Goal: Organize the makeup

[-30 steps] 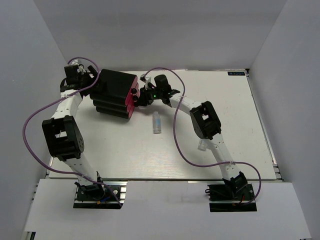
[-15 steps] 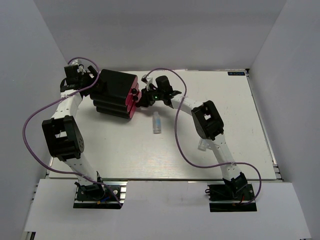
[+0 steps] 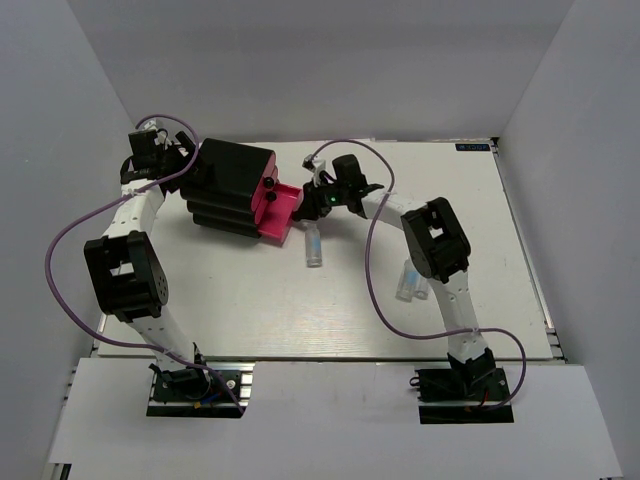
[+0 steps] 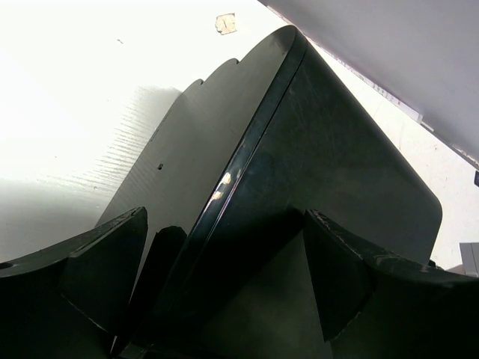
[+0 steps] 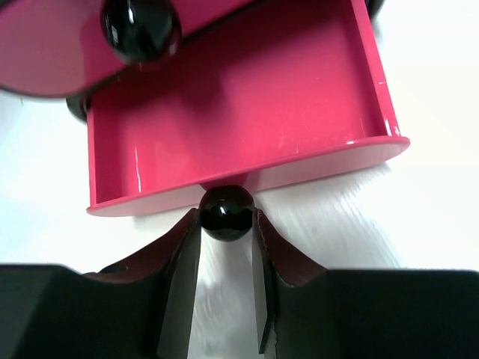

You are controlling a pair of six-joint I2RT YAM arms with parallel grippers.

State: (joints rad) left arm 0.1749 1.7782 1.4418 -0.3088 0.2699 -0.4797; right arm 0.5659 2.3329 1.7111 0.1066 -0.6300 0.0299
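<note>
The black box (image 3: 228,182) stands at the back left. Its lower pink drawer (image 3: 282,207) is pulled out and is empty in the right wrist view (image 5: 239,112). My right gripper (image 3: 304,205) is shut on the drawer's black knob (image 5: 226,213); its midpoint sits just below the knob (image 5: 226,228). My left gripper (image 3: 192,166) holds the box's rear edge, with one finger on each side of the box (image 4: 284,187); its midpoint lies at the box's top edge. One small clear bottle (image 3: 313,246) lies just in front of the drawer. Two more clear bottles (image 3: 408,283) lie beside my right arm. The other makeup is not in view.
A closed pink drawer with its own black knob (image 5: 141,26) sits above the open one. White walls enclose the table at the left, back and right. Purple cables loop from both arms over the table.
My right gripper has moved right with the knob, sliding the pink drawer out of the box. The right arm's shift uncovered two bottles beside it. The left arm and box stayed still.
</note>
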